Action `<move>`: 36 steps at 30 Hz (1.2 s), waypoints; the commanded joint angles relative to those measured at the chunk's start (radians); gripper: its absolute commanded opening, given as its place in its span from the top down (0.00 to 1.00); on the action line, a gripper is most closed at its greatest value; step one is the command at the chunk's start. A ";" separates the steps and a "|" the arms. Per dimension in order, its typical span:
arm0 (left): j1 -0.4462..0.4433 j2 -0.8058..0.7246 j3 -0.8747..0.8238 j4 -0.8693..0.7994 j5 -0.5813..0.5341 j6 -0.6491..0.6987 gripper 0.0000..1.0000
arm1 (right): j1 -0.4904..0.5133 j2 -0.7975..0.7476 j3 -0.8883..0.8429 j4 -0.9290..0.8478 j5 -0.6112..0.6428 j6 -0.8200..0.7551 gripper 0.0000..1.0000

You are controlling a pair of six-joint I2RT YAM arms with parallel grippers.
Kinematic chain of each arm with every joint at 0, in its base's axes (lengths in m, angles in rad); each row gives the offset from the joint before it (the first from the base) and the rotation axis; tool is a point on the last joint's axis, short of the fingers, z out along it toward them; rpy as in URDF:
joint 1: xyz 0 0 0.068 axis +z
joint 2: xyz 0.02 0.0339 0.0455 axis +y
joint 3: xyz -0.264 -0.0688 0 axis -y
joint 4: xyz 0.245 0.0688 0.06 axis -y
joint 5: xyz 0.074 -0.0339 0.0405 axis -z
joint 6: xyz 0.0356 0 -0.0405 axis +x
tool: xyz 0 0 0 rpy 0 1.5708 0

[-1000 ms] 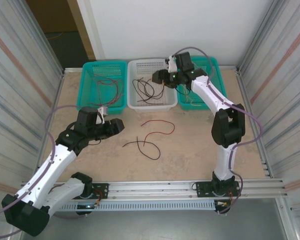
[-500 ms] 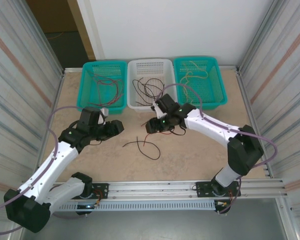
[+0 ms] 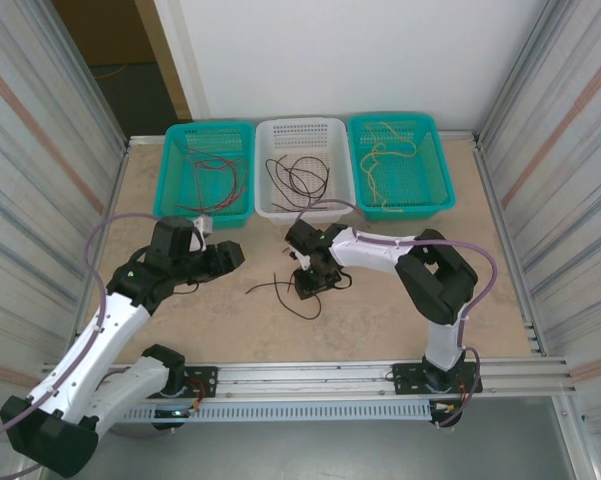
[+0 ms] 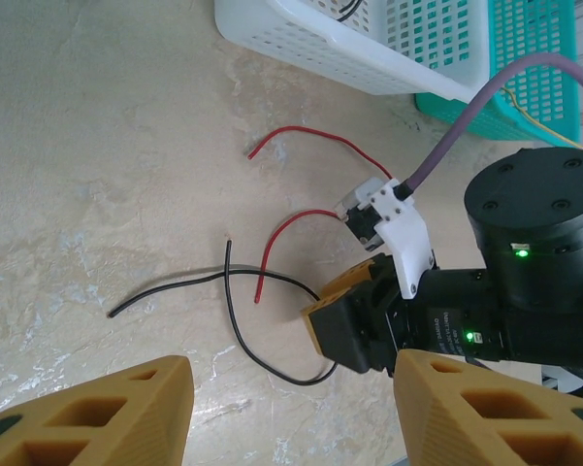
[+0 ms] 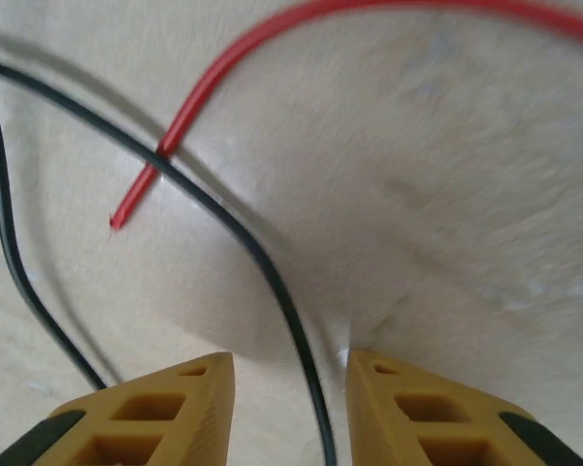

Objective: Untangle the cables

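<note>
The right hand (image 5: 289,364), fingers apart, straddles the black cable (image 5: 223,228) on the bench (image 4: 97,146), apparently not pinching it, where a red cable (image 5: 189,112) crosses it, while the left hand (image 4: 291,367) hovers nearby, open and empty.

Both arms are the same build: left arm (image 3: 105,325) and right arm (image 3: 375,248) have glossy white link shells with black cylindrical joint housings. One thick lavender-grey hose (image 3: 98,250) runs outside each arm; on the right wrist it plugs in at a white bracket (image 4: 398,228) with small dark screws. The right wrist motor housing (image 4: 534,209) is a black round cap with a ring of screw holes and a lit green LED (image 4: 520,253); a second green light and small white print sit lower down. Left end effector (image 4: 291,374) and right end effector (image 5: 289,361) have mustard-orange wedge fingers (image 5: 165,413) with rectangular pockets, black at the roots. Bases (image 3: 170,368) are black.
</note>
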 commanded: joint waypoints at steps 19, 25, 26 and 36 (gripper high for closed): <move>-0.288 0.043 0.150 0.279 -0.101 0.414 0.44 | 0.014 -0.419 0.069 0.021 0.080 -0.062 1.00; -0.568 0.054 0.133 0.389 -0.406 0.731 0.44 | 0.002 -0.534 0.123 0.023 0.062 -0.081 1.00; -0.586 0.064 0.133 0.394 -0.424 0.757 0.45 | -0.005 -0.543 0.132 0.019 0.053 -0.081 1.00; -0.647 0.177 0.118 0.363 -0.462 0.913 0.35 | -0.093 -0.625 0.137 0.055 -0.093 -0.056 1.00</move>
